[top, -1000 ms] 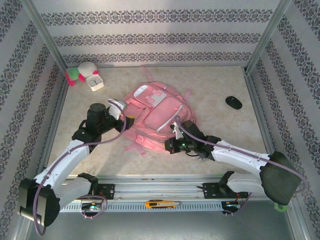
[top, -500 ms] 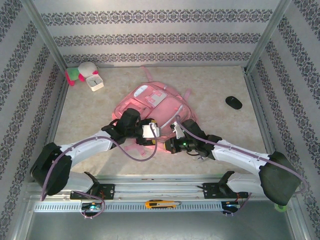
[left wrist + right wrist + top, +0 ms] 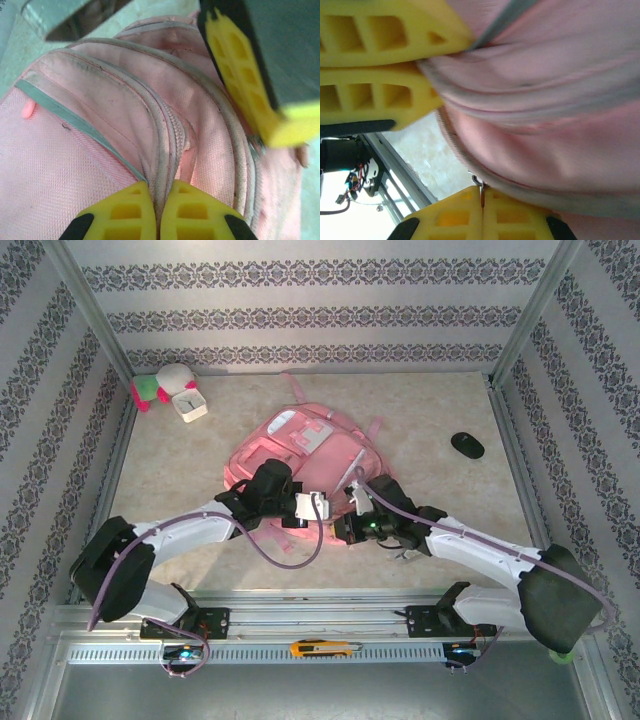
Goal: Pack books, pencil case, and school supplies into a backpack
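The pink backpack lies flat mid-table, its near edge between both arms. My left gripper is at that near edge; in the left wrist view the left gripper is shut, pinching the white-trimmed zip seam of the backpack. My right gripper sits just right of it. In the right wrist view the right gripper is shut on a small metal zipper pull at the backpack's edge. The books, pencil case and school supplies are out of view.
A black oval object lies at the right. A white square clock and a plush toy sit in the far left corner. A yellow utility knife rests on the front rail. Patterned walls enclose the table.
My left arm swung from the backpack's left side to its near edge and closed on the zip seam. The right gripper kept its hold and barely moved.
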